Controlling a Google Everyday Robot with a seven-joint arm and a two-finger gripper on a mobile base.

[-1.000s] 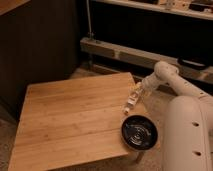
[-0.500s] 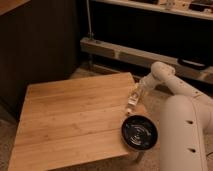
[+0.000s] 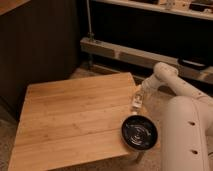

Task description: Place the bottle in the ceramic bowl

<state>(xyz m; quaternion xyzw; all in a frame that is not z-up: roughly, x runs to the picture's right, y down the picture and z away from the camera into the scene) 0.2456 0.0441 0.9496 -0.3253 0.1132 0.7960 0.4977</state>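
One arm: a white robot arm (image 3: 172,82) is reaching in from the right, bending at a rounded joint and pointing down toward the table's right edge.
Gripper: the gripper (image 3: 138,98) is hanging over the right edge of the table, just above and behind the ceramic bowl.
Fingers: they are closing around the bottle, holding it between them.
Bottle: the bottle (image 3: 136,102) is sitting in the gripper's grasp, pale and slim, roughly upright, just beyond the far rim of the ceramic bowl; whether its base is touching the tabletop cannot be told.
Ceramic bowl: the ceramic bowl (image 3: 139,132) is resting at the table's right front corner, round, black and glossy, its inside catching light; part of its rim is overhanging the table edge.
Table: the wooden table (image 3: 70,120) is showing light planks running side to side.
Robot body: a large white housing (image 3: 185,135) is filling the lower right corner, standing beside the bowl.
Background: a dark wall and a low grey ledge (image 3: 125,52) are running behind the table.
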